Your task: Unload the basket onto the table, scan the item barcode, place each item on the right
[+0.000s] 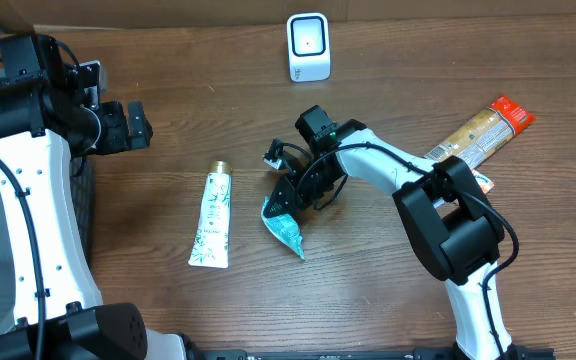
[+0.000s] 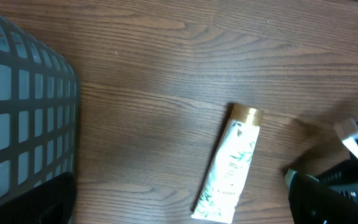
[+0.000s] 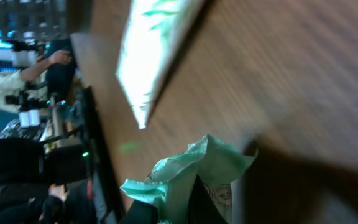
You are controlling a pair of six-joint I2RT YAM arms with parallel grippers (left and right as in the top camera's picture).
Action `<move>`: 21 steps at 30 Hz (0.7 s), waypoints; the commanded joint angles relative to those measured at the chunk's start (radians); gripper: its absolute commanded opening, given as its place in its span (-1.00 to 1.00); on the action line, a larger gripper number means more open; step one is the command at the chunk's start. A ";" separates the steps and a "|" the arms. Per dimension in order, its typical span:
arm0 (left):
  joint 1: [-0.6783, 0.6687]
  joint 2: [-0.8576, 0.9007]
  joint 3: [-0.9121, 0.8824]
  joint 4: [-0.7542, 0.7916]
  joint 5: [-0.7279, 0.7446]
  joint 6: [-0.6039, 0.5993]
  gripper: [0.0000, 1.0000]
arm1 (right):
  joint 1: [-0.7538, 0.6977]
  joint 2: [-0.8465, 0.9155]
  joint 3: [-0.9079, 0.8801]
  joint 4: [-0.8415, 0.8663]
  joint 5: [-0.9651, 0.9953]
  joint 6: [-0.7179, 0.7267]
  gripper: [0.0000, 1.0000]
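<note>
On my overhead feed the right gripper (image 1: 288, 197) sits near the middle of the bench, its fingers pinched together on the upper end of a crumpled teal packet (image 1: 288, 236). The packet hangs out from the jaws toward the near edge. I cannot tell whether its lower tip rests on the wood or is just clear of it. The right wrist camera gives me the same grip from close up: the pale green foil of the packet (image 3: 185, 174) is bunched between the dark fingers (image 3: 202, 200) at the bottom of the picture, with the wood grain running past behind it. The white scanner (image 1: 308, 47) stands upright by the far edge, about midway along it and well apart from the packet. The gold-capped white tube (image 1: 213, 217) with a leaf print lies flat to the left of the packet, cap toward the far edge, near it but not touching. My left wrist camera looks straight down on this tube (image 2: 229, 165) on bare wood. Toward the right edge a long tan package (image 1: 480, 131) with an orange-red end lies at a slant, partly covered by the right arm. The left gripper (image 1: 140, 125) hovers toward the far left corner with its fingers wide apart and nothing between them, beside the dark mesh basket (image 2: 17, 112) at the left edge.
</note>
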 commanded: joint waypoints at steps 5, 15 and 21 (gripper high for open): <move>-0.002 -0.004 0.013 0.004 0.001 0.015 0.99 | -0.066 0.005 0.003 0.029 0.190 0.123 -0.51; -0.002 -0.004 0.013 0.004 0.001 0.015 0.99 | -0.185 0.004 0.039 0.004 0.329 0.152 0.10; -0.002 -0.004 0.013 0.004 0.001 0.015 0.99 | -0.225 -0.009 0.210 -0.205 0.493 0.140 0.05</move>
